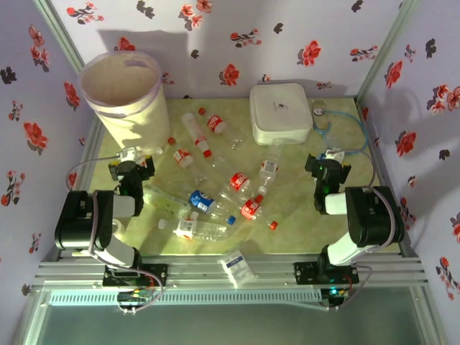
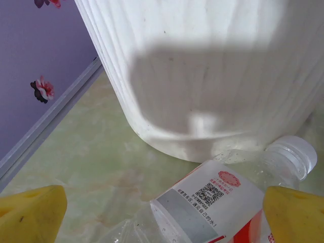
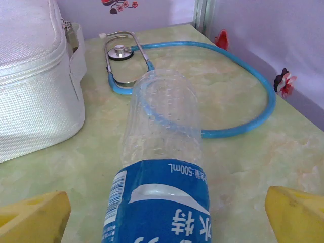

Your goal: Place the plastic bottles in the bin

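Left claw gapes wide astride a red-labelled bottle; right claw likewise astride a blue-labelled bottle.

Lilac flowered walls enclose a green marbled tabletop.

**2 black-and-white arms, yellow fingertips**

Top view, left arm: bulky rounded black joint housings, white-grey link below them, flat black base. A thin grey cable loops off its wrist, and red and white wires bunch under the base. The left gripper has a whitish head on a black body.

The right arm is the same build: black housings, white link, black base with 1 small green light. The right gripper is black with a white top.

Wrist views: left fingers are blunt matte yellow wedges, 1 with a dark speck. The right fingers are the same yellow.
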You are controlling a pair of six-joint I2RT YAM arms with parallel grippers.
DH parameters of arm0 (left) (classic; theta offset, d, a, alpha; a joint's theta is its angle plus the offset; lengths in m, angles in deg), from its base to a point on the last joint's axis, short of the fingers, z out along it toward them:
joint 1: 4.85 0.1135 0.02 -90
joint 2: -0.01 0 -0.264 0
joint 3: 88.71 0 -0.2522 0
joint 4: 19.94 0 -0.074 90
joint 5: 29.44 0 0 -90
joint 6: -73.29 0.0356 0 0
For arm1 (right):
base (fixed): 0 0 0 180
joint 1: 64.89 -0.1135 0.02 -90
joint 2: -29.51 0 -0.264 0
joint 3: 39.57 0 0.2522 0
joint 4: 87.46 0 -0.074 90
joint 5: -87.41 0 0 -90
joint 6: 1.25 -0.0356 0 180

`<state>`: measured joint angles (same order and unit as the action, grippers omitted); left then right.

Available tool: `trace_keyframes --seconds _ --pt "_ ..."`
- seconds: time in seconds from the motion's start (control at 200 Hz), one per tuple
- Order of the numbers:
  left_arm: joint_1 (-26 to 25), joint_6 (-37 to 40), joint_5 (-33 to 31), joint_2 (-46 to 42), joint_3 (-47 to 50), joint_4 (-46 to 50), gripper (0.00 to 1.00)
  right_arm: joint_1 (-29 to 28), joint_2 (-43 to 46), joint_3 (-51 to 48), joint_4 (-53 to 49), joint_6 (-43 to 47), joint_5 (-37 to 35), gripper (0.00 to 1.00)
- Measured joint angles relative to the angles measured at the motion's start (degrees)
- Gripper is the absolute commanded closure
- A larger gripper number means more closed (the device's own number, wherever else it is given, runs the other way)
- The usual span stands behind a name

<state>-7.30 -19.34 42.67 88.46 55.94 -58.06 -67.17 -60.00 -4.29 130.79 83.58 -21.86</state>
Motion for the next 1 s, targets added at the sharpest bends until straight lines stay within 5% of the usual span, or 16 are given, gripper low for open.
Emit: trace_keyframes --seconds 1.0 --pt "0.1 0.0 0.2 0.0 0.0 0.0 0.0 0.2 0.0 0.0 -0.2 -0.9 1.3 0.0"
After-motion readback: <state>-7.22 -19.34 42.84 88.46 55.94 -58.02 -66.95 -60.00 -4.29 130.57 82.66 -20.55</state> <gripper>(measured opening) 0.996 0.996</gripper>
